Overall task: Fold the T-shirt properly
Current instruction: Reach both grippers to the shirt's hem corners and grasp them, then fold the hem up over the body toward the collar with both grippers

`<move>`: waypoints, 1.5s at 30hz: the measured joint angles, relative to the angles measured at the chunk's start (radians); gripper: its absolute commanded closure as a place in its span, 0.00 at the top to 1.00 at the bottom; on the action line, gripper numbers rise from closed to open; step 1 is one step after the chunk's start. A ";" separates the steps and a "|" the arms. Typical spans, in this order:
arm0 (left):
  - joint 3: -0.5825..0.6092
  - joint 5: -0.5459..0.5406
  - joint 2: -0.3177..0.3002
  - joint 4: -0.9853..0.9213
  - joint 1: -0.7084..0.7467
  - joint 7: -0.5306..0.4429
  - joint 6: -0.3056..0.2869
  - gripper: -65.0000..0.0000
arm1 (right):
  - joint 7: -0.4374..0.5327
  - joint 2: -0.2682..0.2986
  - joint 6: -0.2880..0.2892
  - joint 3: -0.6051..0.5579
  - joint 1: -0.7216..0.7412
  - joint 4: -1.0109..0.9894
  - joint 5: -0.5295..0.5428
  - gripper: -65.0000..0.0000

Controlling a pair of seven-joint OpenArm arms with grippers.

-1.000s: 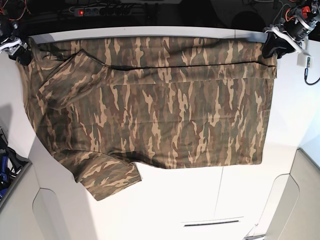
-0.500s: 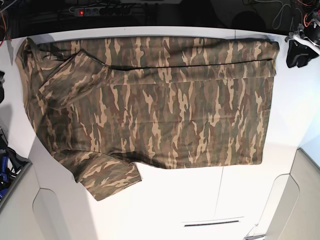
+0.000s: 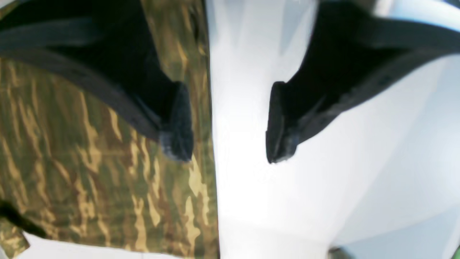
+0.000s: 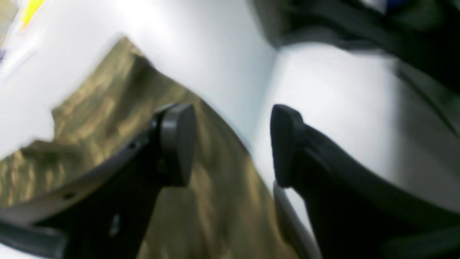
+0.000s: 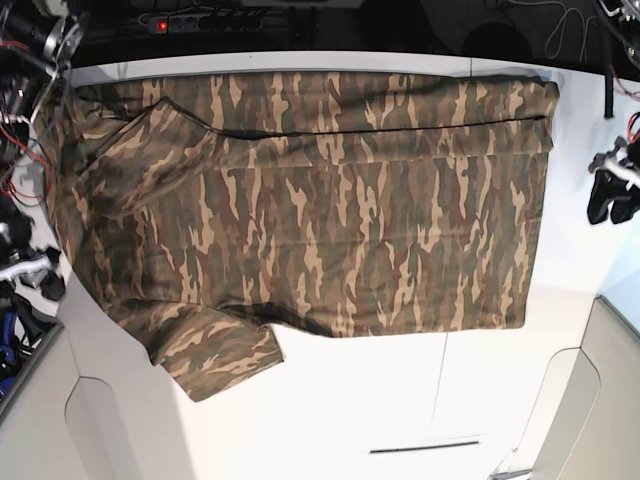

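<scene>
T-shirt [image 5: 300,210] released, both hands now withdrawn sideways

Gaping left claw [image 3: 230,124] — T-shirt [image 3: 90,172] edge beneath

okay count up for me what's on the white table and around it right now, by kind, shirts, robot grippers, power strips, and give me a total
T-shirt, camouflage, lying flat on the table: 1
Grippers, jaws open on both: 2, the left gripper and the right gripper
Power strip with a red light, behind the table: 1
Total: 4
</scene>
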 measured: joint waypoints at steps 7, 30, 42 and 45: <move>0.214 0.201 -0.007 -0.286 -0.251 -0.121 0.049 0.59 | 0.097 0.006 -0.088 -0.047 0.120 -0.235 -0.112 0.51; 0.470 0.285 0.018 -0.972 -0.729 -0.325 0.083 0.56 | 0.159 -0.076 -0.076 -0.053 0.131 -0.311 -0.129 0.51; 0.471 0.303 0.049 -0.972 -0.729 -0.322 0.079 0.00 | 0.161 -0.100 -0.073 -0.167 0.133 -0.310 -0.127 0.00; 0.471 0.305 0.049 -0.972 -0.729 -0.318 0.024 0.00 | 0.154 -0.099 -0.022 -0.167 0.134 -0.309 -0.137 0.00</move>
